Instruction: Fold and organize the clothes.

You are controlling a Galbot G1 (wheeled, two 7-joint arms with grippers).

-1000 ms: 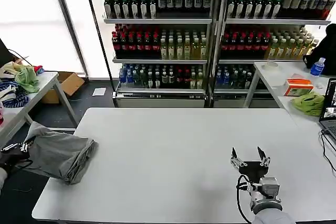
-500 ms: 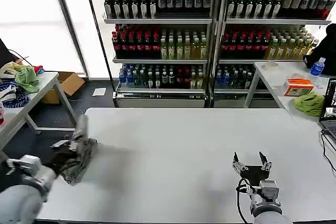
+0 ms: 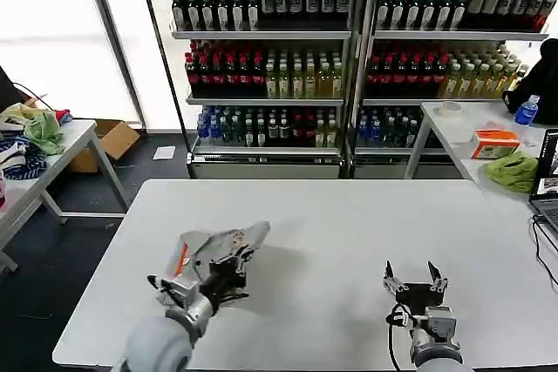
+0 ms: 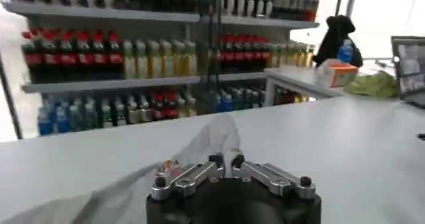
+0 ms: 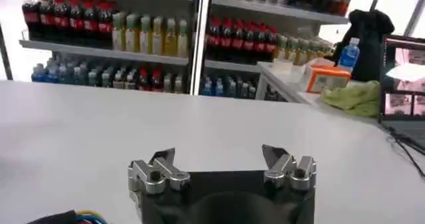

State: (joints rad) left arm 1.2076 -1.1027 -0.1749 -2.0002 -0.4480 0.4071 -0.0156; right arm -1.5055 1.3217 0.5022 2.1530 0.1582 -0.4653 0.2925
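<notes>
On white table: gripped shirt (grey)

L end effector, clamped on the grey shirt, has swung in from the bench's left edge toward centre, shirt dragged along.

A light grey shirt with an orange stripe is bunched and lifted in a peaked fold, pinched between the closed jaws of the left gripper, its loose cloth trailing out beyond the fingertips.
</notes>
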